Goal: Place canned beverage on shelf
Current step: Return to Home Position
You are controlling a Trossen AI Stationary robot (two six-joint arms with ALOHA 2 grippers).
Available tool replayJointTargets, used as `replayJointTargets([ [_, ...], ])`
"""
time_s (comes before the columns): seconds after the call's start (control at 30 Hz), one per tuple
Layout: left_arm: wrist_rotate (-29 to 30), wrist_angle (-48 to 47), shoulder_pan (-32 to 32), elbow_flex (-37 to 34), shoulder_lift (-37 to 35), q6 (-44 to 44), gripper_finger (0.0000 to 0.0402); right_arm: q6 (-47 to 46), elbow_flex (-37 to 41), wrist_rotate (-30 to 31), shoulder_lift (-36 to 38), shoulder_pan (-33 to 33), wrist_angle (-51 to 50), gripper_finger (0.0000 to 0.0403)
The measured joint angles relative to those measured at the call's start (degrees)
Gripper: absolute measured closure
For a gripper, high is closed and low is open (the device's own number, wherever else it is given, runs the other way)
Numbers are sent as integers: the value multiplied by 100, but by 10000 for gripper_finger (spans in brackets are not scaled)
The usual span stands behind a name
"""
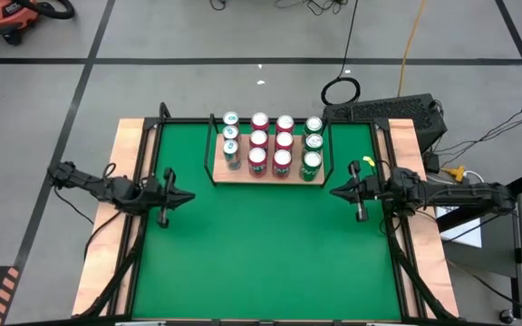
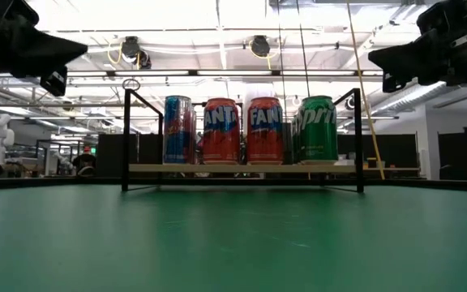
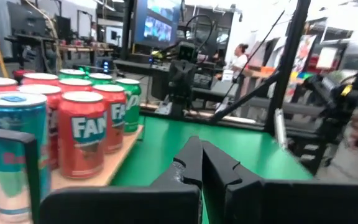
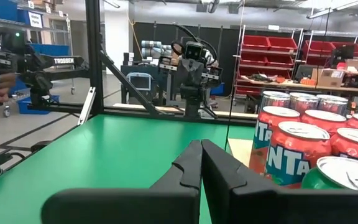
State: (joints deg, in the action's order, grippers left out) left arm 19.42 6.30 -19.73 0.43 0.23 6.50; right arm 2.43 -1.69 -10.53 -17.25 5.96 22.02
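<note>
12 cans (image 1: 258, 139) sit on the shelf (image 1: 270, 178) at the green mat's (image 1: 261, 244) far edge, green soda cans (image 1: 314, 141) in its right column. Left gripper (image 1: 187, 196) and right gripper (image 1: 336, 192) both pinched closed, empty, off its front corners. Homing: retract outward, clear of rails (image 1: 209, 149).

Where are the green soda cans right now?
Seen from above, the three green cans stand on the shelf, in its right-hand column beside the red cans.

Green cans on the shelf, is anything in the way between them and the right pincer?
Almost nothing: only bare green mat and the shelf's thin black corner post lie between the right pincer and the green cans. The left pincer waits across the mat.
</note>
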Motion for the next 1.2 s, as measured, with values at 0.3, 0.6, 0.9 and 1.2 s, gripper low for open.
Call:
replayJointTargets([
  [0.3,-601,-210,734,-2,-20,-392,401,57,7,18,405,9,-392,403],
  [0.6,-1376,-278,1626,-7,-20,-532,401,125,11,-11,939,395,-1019,403],
  [0.9,-2191,-244,2549,-9,-20,-552,401,-161,11,-315,1406,560,-1362,403],
  [1.2,-2483,-259,2830,-11,-20,-535,401,-205,15,498,1709,1,-1665,403],
])
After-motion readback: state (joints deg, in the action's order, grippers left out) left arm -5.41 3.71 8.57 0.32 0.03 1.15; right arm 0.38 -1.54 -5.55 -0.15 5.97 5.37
